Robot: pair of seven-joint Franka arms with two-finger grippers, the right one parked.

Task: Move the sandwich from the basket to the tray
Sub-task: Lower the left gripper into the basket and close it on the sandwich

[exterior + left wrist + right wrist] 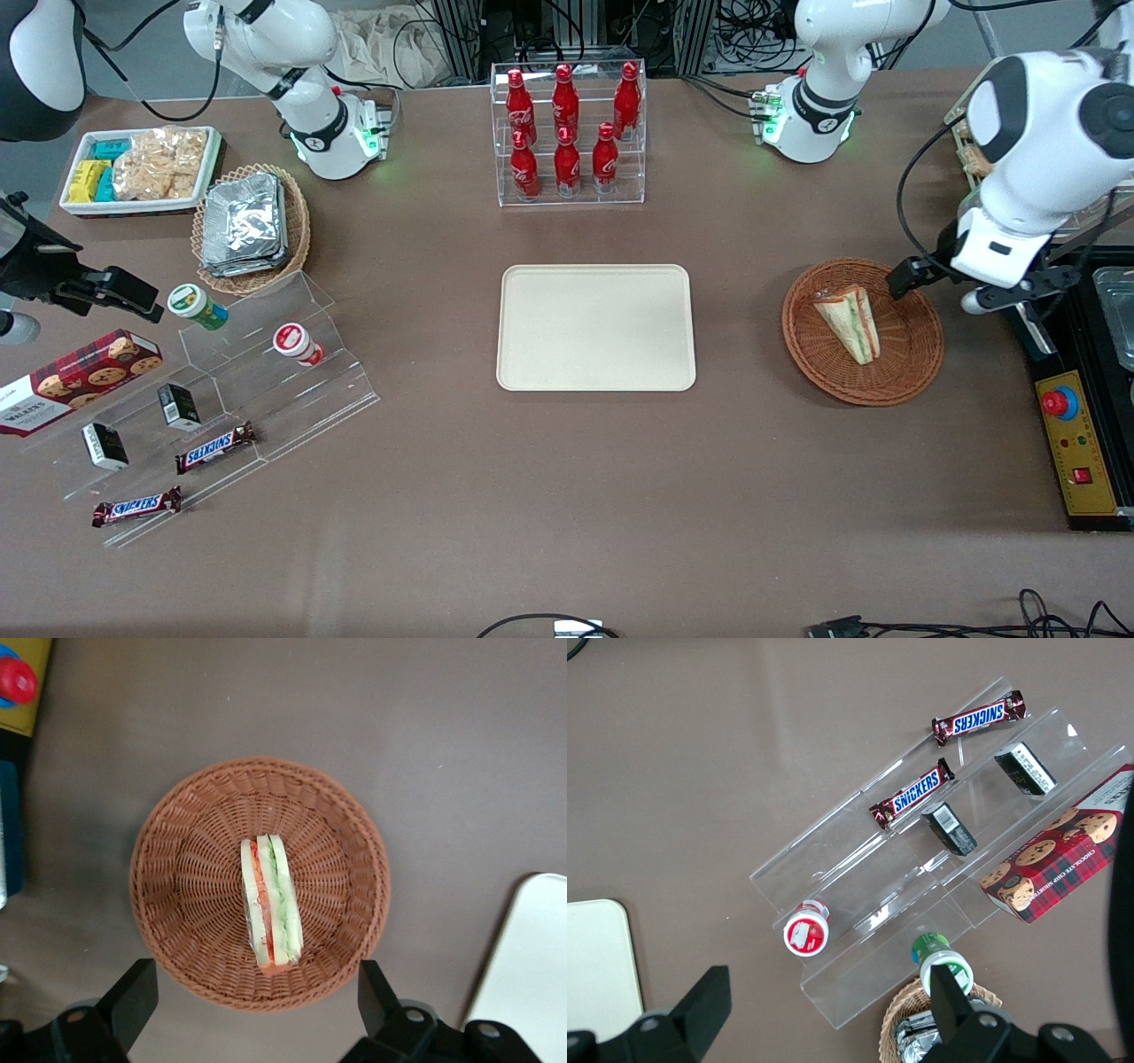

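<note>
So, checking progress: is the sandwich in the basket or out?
In: the sandwich lies in the basket; the open claw hovers above.

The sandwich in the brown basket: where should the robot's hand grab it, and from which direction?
Probably from straight above, fingers closing across the two flat bread faces near the middle of the sandwich. It stands on edge in the basket, layers facing up, so the faces are free. The open hand hovers above the basket's rim.

A clear stepped rack (921,877) stood on the brown desk (700,771) — two Snickers bars (912,797), two dark boxes (950,828) and a red-lidded cup (807,933) on it, a cookie box (1059,859) beside it, the tray (598,966) well apart.
</note>
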